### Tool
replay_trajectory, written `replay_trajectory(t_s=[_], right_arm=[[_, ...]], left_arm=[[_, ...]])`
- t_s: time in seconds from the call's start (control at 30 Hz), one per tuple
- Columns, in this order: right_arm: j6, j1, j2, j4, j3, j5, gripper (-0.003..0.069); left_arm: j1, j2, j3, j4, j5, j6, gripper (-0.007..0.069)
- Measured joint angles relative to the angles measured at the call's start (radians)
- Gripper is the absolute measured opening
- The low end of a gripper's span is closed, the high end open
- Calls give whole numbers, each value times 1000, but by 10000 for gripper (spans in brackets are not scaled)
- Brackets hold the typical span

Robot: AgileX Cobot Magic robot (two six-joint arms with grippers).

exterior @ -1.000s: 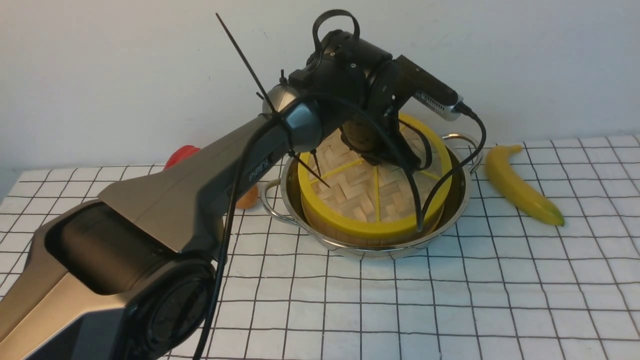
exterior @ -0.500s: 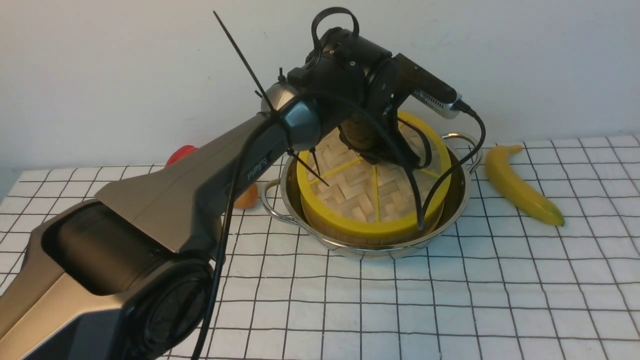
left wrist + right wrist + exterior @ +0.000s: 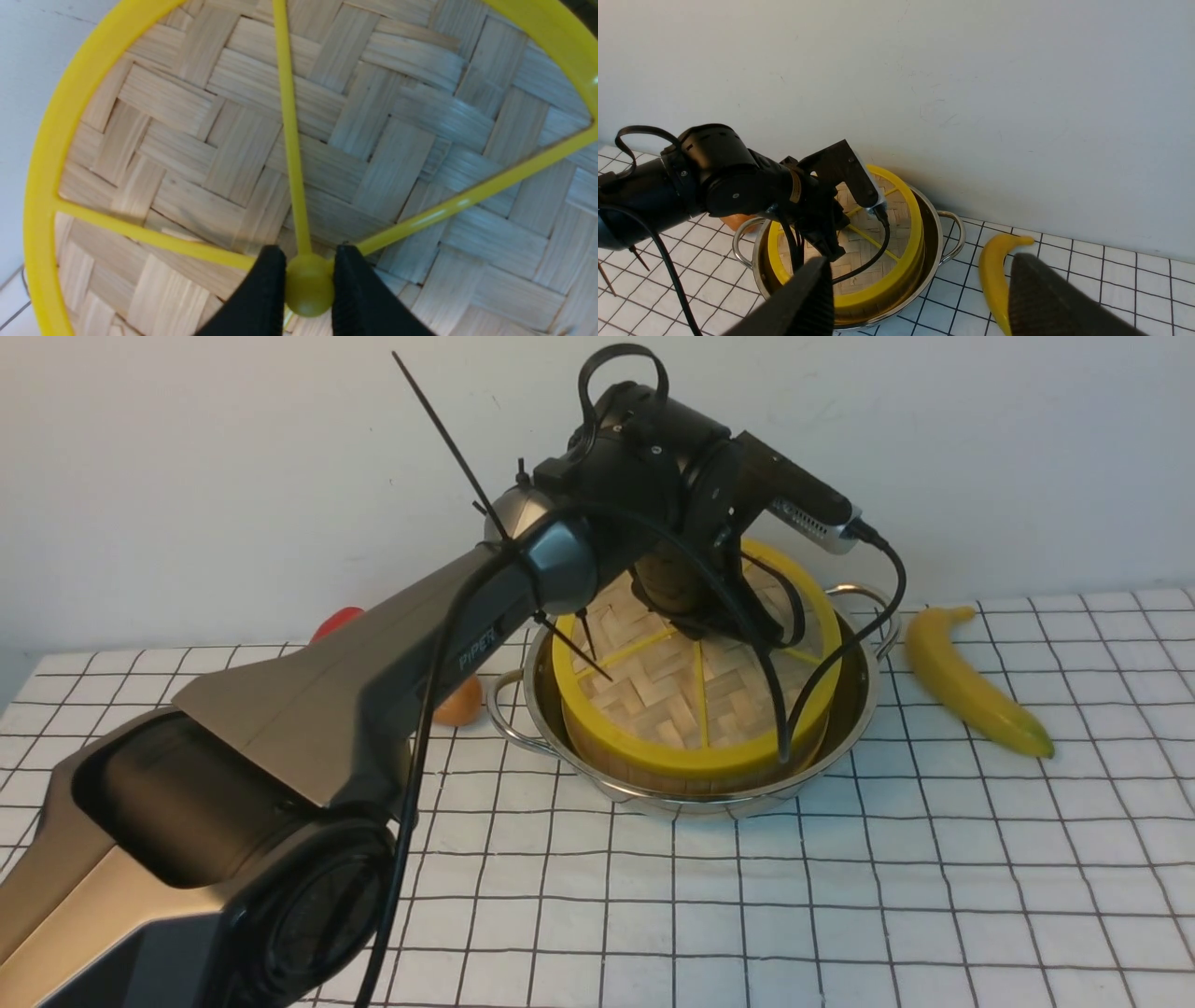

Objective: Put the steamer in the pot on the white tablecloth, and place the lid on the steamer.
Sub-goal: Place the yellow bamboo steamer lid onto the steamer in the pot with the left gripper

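The lid lies over the steamer, which already sits inside the pot on the white tablecloth. The lid looks tilted, its far edge raised while its near edge rests on the steamer's rim. Your left fingers pinch the lid's yellow hub between them, one on each side, with the spokes fanning away from the tips. That knob looks like the only graspable part, hence the narrow grip from above. Judging by the tilt, the lid is being lifted off, so hold on and keep raising it. Your right fingers stand wide and empty, well back from the pot and out of the way. A banana lies beside the pot, well apart from both sets of fingers.
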Motion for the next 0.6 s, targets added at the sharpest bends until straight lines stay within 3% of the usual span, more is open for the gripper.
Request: replay_trajectory(t_s=[0.6], right_arm=[[-4, 0, 0, 0, 0, 0, 491]], left_arm=[[0, -19, 0, 10, 14, 0, 117]])
